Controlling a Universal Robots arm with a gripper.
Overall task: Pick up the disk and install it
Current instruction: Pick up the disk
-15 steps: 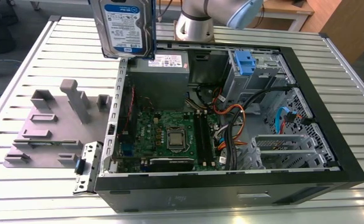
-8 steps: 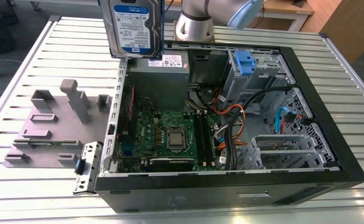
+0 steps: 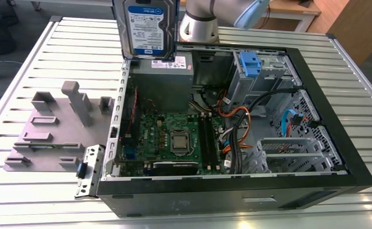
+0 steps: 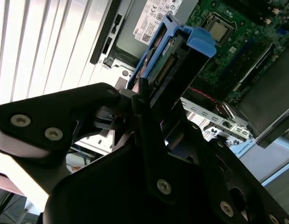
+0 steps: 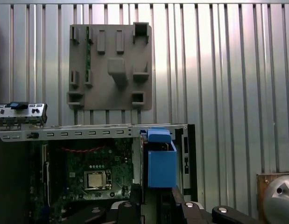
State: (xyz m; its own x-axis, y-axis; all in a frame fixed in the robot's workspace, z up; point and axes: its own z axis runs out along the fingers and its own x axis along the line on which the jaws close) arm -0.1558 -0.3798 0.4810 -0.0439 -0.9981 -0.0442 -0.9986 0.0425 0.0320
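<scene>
The disk, a silver drive with a blue-and-white label in a blue carrier, hangs upright in the air at the top of the exterior view. It is above the grey power-supply box in the open computer case. In the second wrist view my gripper is shut on the disk, with black fingers clamped on both sides of its blue frame. The first wrist view shows the disk's blue carrier end-on, over the case edge beside the motherboard.
A second blue carrier sits in the drive bay at the case's far side. Cables and a metal cage fill the exterior view's right half of the case. A grey fixture plate lies on the slatted table beside the case. The arm's base stands behind.
</scene>
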